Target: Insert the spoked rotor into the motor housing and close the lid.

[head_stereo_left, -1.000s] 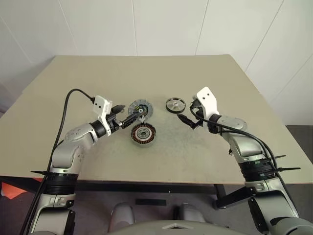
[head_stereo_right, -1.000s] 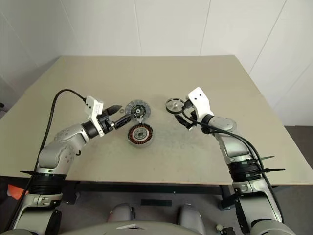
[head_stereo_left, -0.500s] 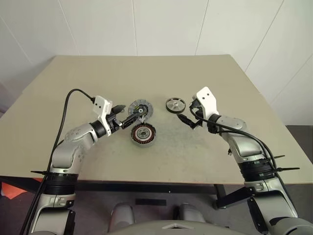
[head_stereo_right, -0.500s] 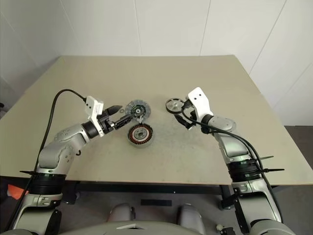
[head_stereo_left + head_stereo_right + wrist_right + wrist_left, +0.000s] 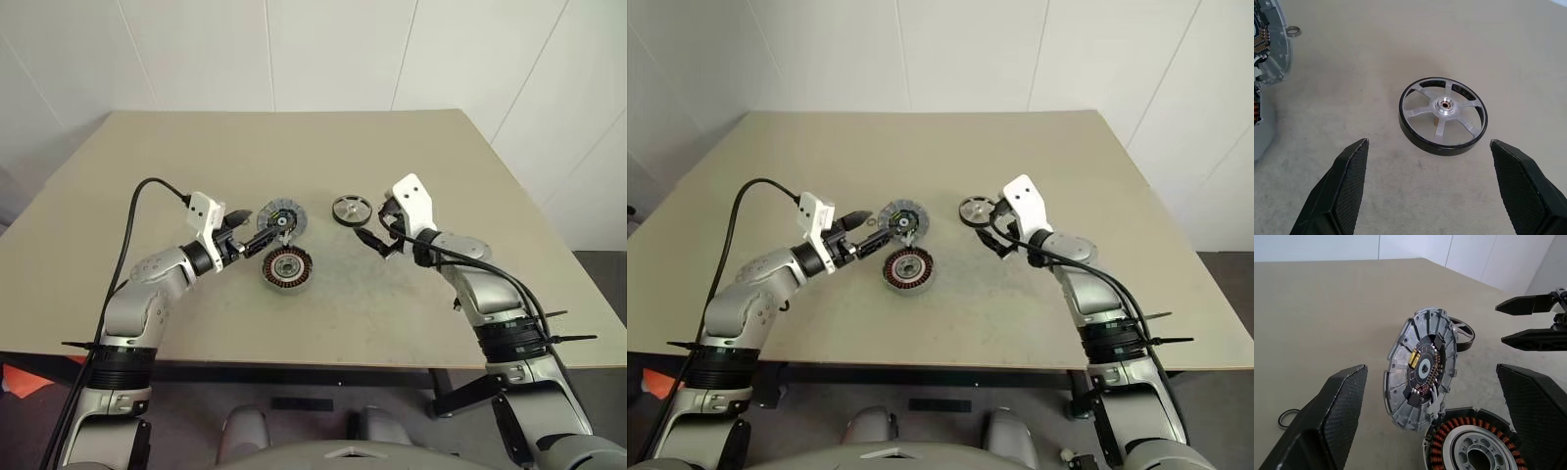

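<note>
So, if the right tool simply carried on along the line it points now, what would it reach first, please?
Most likely the spoked rotor: it lies flat on the table, centred ahead of the open right tool, with bare tabletop between them. Depth is hard to judge.

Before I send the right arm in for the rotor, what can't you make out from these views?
- Motor housing: near half cut off by left wrist view's edge.
- Lid: back face turned away; what props it is unclear.
- Spoked rotor: underside hidden.
- Small ring: too small to identify.
</note>
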Controlling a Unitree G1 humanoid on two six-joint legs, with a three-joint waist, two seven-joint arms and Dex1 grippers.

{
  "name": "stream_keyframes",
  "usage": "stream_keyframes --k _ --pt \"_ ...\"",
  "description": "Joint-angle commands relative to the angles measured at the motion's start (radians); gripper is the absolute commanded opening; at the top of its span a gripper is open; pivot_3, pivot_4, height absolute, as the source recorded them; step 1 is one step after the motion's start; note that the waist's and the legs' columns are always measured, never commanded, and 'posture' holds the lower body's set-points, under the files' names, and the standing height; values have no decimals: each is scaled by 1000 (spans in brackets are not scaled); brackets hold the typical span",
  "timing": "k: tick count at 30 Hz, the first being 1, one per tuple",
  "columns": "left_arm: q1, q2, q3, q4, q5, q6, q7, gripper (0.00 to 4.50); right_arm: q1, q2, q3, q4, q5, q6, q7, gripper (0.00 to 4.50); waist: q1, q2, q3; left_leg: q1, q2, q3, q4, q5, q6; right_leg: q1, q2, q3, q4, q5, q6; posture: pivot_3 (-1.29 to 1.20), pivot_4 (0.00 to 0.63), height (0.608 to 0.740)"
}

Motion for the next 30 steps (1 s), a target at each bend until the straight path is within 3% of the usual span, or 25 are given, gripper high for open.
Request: stream_keyframes --k 1,6,11,20,30 --pt "-6 -1 0 -27 -4 -12 -2 4463 -30 16 -52 -1 29 28 -29 4500 0 0 0 0 0 0 0 0 0 0 0 0 0 0 0 0 0 740" --pt "-8 -3 2 -28 -4 -11 2 4463 -58 71 -105 26 79 97 -67 4500 0 0 0 0 0 0 0 0 0 0 0 0 0 0 0 0 0 740" --pt "-7 -10 -4 -30 -1 -11 6 4463 -181 192 -304 169 228 244 -186 4500 -3 0 0 1 0 0 0 1 -1 0 0 0 1 0 0 0 0 740" --pt "2 -10 -9 -43 0 -10 9 4463 -346 259 -543 476 345 280 -395 4500 0 0 0 0 0 0 -1 1 -2 -2 0 0 2 0 0 0 0 740" --pt "21 -2 -10 -65 1 -3 18 4463 -360 292 -621 489 451 342 -460 4500 -1 0 0 -1 1 0 -1 1 -2 -3 0 0 2 0 0 0 0 740"
